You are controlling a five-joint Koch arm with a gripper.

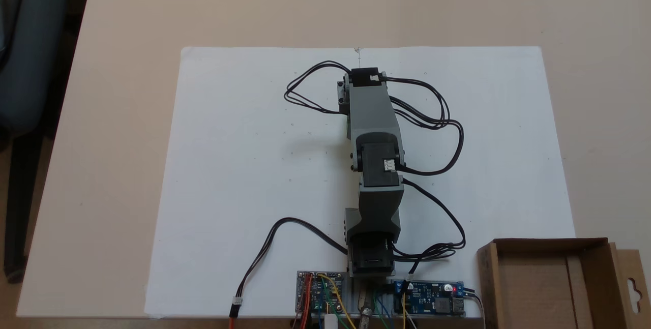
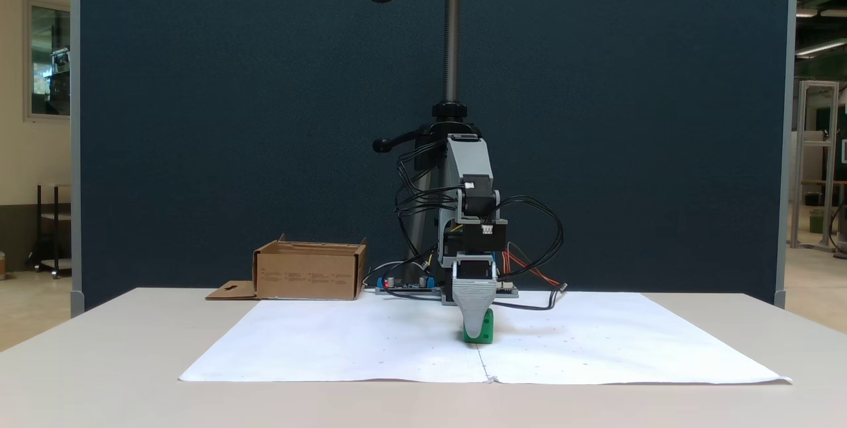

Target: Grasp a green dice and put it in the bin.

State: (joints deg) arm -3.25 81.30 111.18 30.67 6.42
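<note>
Currently the Koch arm [image 1: 375, 166] is stretched forward from its base over the white paper sheet [image 1: 244, 176], with the forearm pitched down so that the gripper [image 2: 475, 327] points at the sheet. Seen from the front fixed view, the grey tapered jaw stands in front of the green dice [image 2: 483, 333], which sits on the sheet directly at the gripper tip, touching or just behind it. Only one jaw face is visible, so whether the jaws are apart or closed on the dice cannot be determined. From above, the arm body covers the gripper and dice.

The bin [image 1: 552, 280] stands well apart from the gripper, beside the arm base, with its slotted flap folded outward. Printed text on the bin wall [image 2: 304, 277] is too small to read.
</note>
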